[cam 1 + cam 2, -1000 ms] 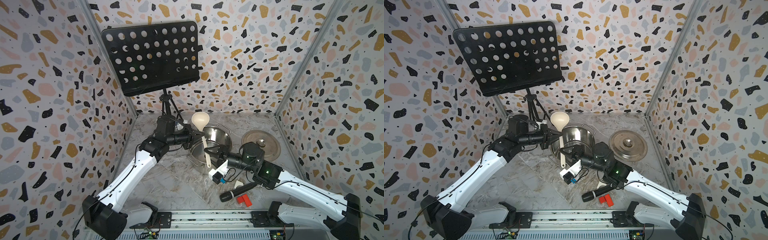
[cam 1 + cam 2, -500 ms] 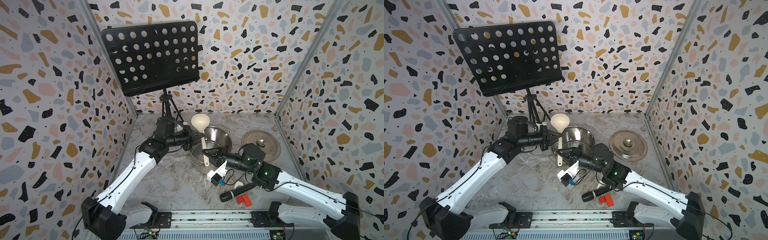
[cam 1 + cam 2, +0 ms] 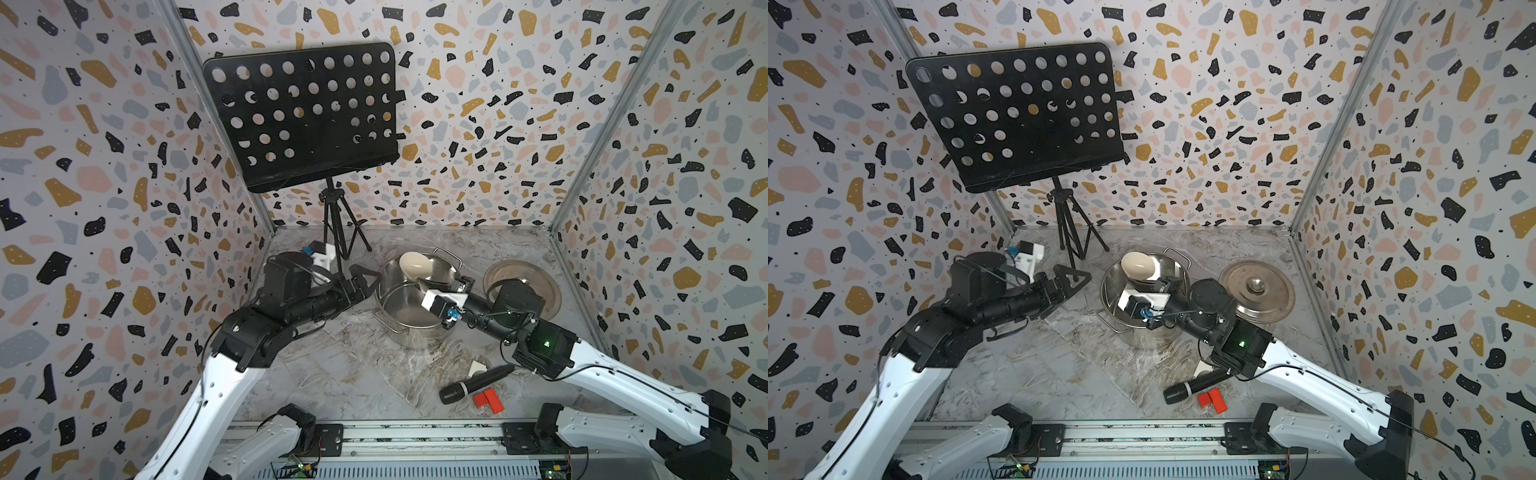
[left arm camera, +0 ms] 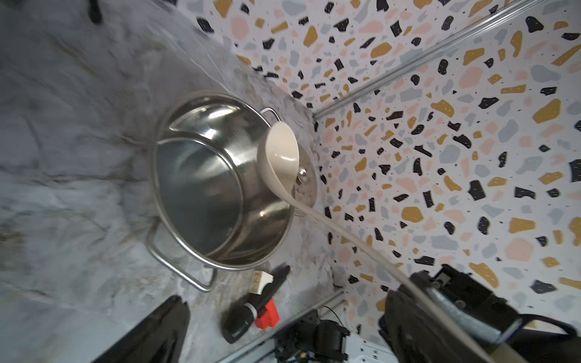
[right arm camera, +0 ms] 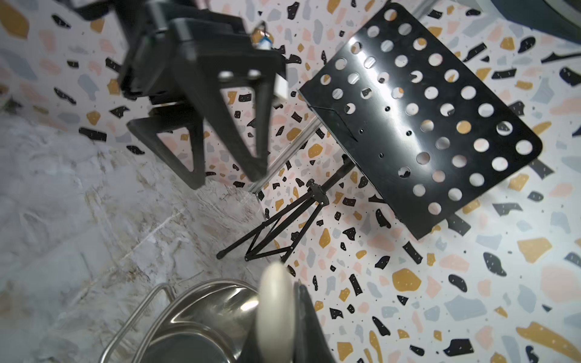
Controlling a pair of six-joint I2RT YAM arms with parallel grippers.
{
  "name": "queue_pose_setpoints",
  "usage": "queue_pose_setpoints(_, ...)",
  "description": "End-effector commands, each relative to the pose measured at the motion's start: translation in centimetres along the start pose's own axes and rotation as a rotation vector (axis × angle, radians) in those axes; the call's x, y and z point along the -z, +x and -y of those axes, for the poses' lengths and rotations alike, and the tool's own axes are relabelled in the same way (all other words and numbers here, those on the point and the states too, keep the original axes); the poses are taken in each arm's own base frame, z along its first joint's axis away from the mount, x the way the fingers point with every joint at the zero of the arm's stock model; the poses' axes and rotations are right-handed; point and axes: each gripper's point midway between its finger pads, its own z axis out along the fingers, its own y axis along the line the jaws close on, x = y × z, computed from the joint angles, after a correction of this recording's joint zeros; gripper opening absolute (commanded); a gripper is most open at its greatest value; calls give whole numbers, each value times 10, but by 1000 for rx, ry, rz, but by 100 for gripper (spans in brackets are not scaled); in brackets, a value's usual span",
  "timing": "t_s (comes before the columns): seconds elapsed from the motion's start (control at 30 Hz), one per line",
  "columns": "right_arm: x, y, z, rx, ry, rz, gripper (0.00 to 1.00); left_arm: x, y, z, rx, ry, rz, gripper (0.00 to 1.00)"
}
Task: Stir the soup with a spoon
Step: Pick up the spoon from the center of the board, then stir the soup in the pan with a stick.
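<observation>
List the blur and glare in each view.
Right wrist view: the end of the spoon handle, close to the lens, is out of focus, the left gripper soft; glare streaks the music stand. Left wrist view: bright highlights on the pot. Both top views: sharp.

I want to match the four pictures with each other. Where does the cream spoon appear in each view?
Top view: the spoon is just right of centre, its bowl over the steel pot's far rim.
Top view: just left of centre, over the same pot rim.
Left wrist: mid-picture, bowl at the pot's rim.
Right wrist: at the picture's lower edge, edge-on, beside the pot.
Shared landmark: the steel pot.
</observation>
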Motion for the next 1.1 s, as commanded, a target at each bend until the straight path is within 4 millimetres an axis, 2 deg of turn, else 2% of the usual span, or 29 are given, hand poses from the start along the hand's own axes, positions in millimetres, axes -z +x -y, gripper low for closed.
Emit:
queue_pose_setpoints(0.0, 13, 19, 21, -379, 26, -117, 0, 29, -2, -52, -146, -270, 82, 100)
queue_pose_setpoints(0.1, 10, 42, 24, -509, 19, -163, 0, 40, 2, -59, -181, -278, 109, 99)
queue_pose_setpoints(0.23, -2, 73, 34, -609, 22, -235, 0, 39, 10, -62, -197, -259, 95, 99)
queue_pose_setpoints(0.37, -16, 102, 62, -700, 63, -227, 0, 37, 15, -67, -198, -274, 74, 100)
queue_pose_setpoints(0.5, -26, 126, 71, -670, 63, -274, 0, 35, 20, -67, -210, -267, 48, 99)
queue_pose_setpoints(0.67, -20, 153, 49, -626, -9, -409, 0, 36, 25, -71, -229, -283, 22, 99)
queue_pose_setpoints(0.8, -13, 159, 25, -635, -115, -465, 0, 35, 28, -78, -230, -305, 12, 99)
queue_pose_setpoints(0.93, -16, 151, 1, -615, -210, -456, 0, 29, 30, -79, -229, -301, -3, 99)
queue_pose_setpoints(1.07, -30, 133, -21, -568, -298, -404, 0, 26, 29, -76, -228, -292, -8, 99)
